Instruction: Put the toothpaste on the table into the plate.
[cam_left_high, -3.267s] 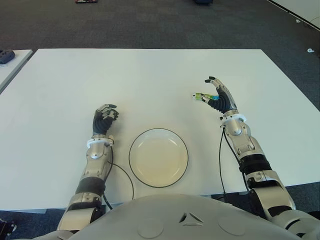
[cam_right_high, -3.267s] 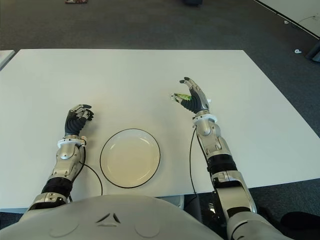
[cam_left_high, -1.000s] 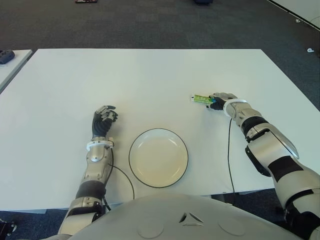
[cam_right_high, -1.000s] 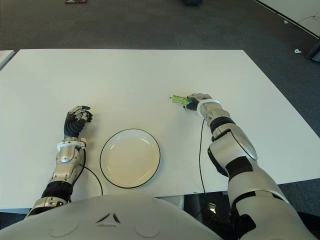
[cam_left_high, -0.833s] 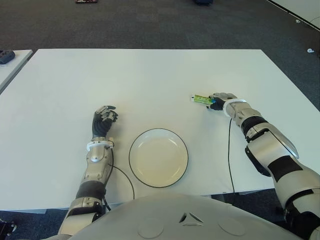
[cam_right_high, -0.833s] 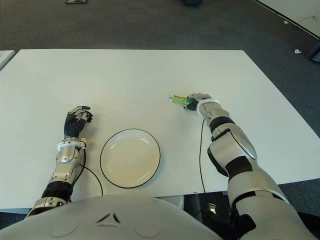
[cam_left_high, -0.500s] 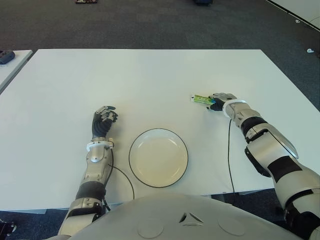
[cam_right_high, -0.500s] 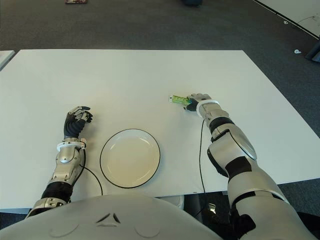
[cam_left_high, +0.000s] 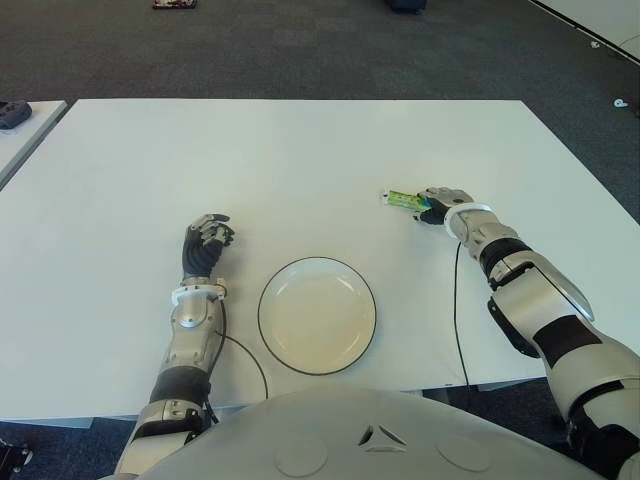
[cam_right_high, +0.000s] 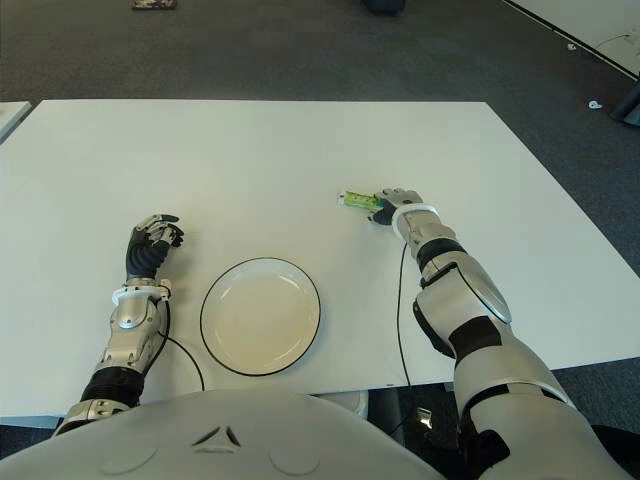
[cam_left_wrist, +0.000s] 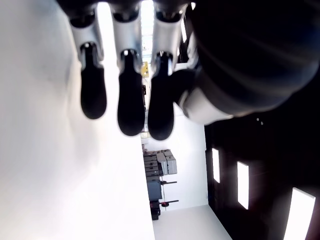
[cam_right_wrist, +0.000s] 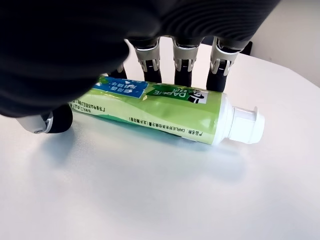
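Note:
A green toothpaste tube (cam_right_wrist: 165, 107) with a white cap lies on the white table (cam_left_high: 300, 150), right of centre (cam_left_high: 402, 198). My right hand (cam_left_high: 437, 204) is down on it, with the fingers (cam_right_wrist: 183, 65) curled over its far side and the thumb at the tail end. The tail end sticks out to the left of the hand. The white plate (cam_left_high: 317, 315) with a dark rim sits near the front edge, well to the left of the tube, with nothing on it. My left hand (cam_left_high: 204, 243) shows left of the plate, its fingers (cam_left_wrist: 131, 100) curled and holding nothing.
A black cable (cam_left_high: 250, 355) loops from the left wrist past the plate's left rim. Another cable (cam_left_high: 457, 300) hangs under my right forearm. A second table (cam_left_high: 15, 125) with a dark object stands at the far left. Dark carpet surrounds the table.
Since 3.3 s ago my right hand has dropped from an open, raised pose onto the tube but not yet closed around it. Over the last second it barely moves. The left hand has stayed put.

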